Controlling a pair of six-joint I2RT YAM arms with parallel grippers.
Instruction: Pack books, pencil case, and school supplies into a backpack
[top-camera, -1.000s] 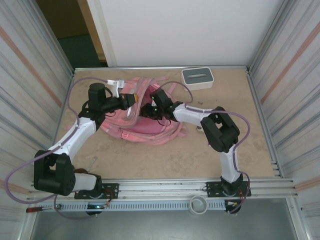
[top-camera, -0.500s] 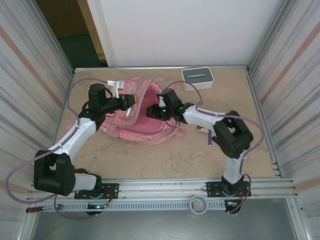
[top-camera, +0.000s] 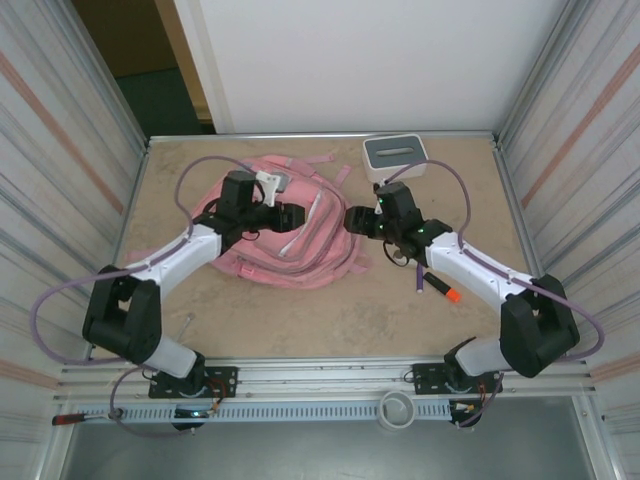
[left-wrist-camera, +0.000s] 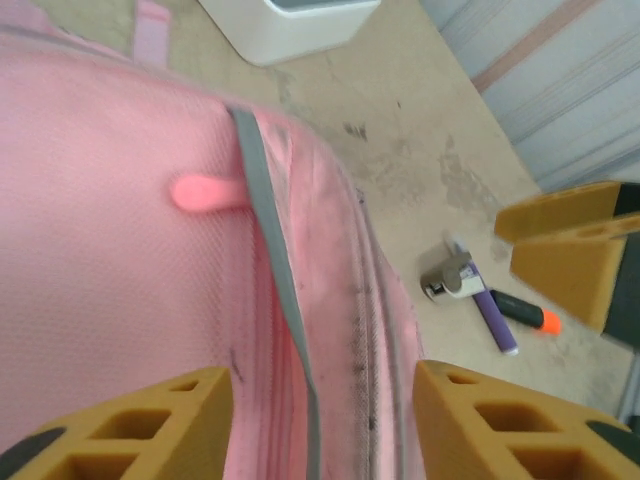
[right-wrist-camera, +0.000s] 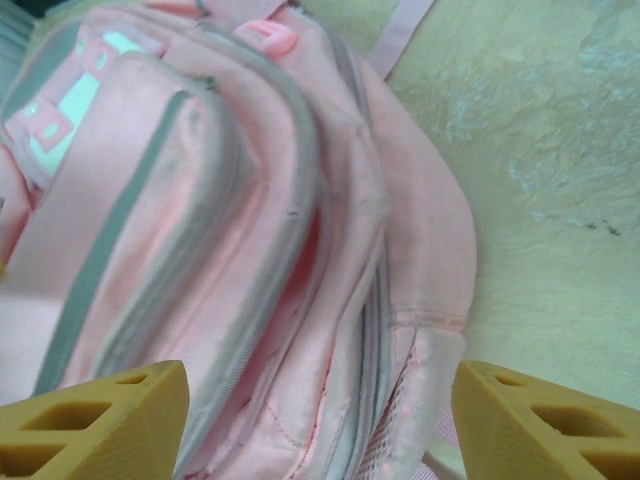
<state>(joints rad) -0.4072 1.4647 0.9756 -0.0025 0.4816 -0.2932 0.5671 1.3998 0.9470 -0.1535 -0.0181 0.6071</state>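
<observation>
I'm watching left gripper (top-camera: 294, 216) and right gripper (top-camera: 353, 221) hanging open, empty, by backpack (top-camera: 300, 258); scuffed tan table (top-camera: 300, 315), box (top-camera: 395, 155) sitting at 1 o'clock.

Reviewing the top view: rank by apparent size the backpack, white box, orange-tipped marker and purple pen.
1. backpack, largest by far.
2. white box.
3. orange-tipped marker and purple pen: too alike in size to rank.

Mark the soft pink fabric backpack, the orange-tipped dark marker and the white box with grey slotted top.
soft pink fabric backpack (top-camera: 300, 265): top view, bare fabric on its near side.
orange-tipped dark marker (top-camera: 443, 287): top view, middle of the barrel.
white box with grey slotted top (top-camera: 395, 153): top view, grey top face.
</observation>
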